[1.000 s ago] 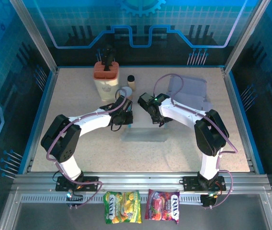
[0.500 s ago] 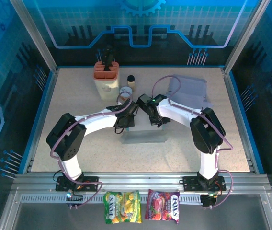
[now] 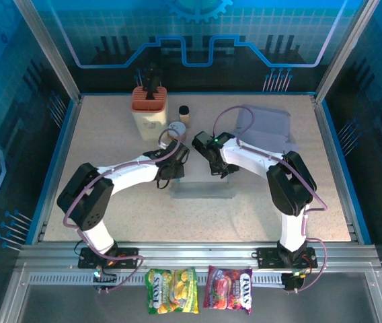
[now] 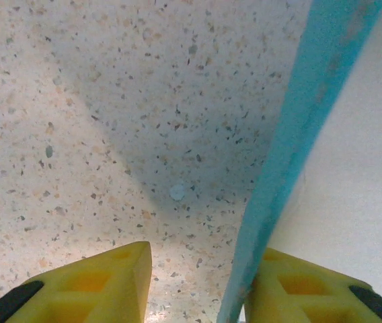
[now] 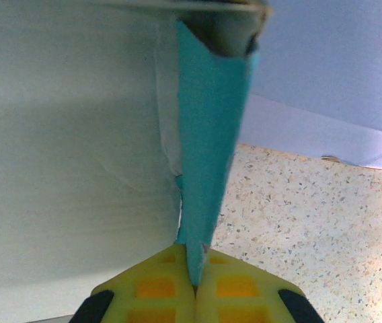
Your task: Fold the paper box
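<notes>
Paper box [image 3: 202,189] mid-table, an arm at each end.
Left gripper [image 4: 203,269] has drawn back slightly, its jaws apart around the teal wall [image 4: 298,134]; right gripper [image 5: 194,286] stays pinched on the right flap [image 5: 211,134], so folding looks unfinished.

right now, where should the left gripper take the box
Probably the thin upright wall at the left end of the box, from above: it stands edge-on between the fingers of the open left gripper, table beyond, so closing would pinch its flat faces.
</notes>
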`<state>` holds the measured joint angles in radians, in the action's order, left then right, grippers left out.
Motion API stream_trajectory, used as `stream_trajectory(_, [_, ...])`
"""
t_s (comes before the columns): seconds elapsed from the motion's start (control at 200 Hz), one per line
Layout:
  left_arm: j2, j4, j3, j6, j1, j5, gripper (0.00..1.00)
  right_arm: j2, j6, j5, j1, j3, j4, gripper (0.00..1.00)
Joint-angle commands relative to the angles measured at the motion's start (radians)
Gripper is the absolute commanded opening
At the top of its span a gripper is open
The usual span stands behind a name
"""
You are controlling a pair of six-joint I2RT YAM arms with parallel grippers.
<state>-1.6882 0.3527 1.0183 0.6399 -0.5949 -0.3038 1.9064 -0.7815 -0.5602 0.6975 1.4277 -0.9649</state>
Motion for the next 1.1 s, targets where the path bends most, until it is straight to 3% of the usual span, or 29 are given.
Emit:
stream_trajectory(0.0, [0.045,-0.057,-0.032,-0.082,0.063,0.028,0.39,0.005,0.018,-0.066,-0.015,-0.021,-0.112,0.00])
stream_trajectory(0.235, [0.040,-0.160,-0.041,-0.155,0.081,0.186,0.39,0.011,0.023,-0.065,-0.009,-0.012,-0.117,0.00])
stream_trajectory(1.096, [0.009,-0.153,-0.070,-0.168,0.039,0.220,0.37,0.013,0.018,-0.070,-0.009,0.001,-0.123,0.00])
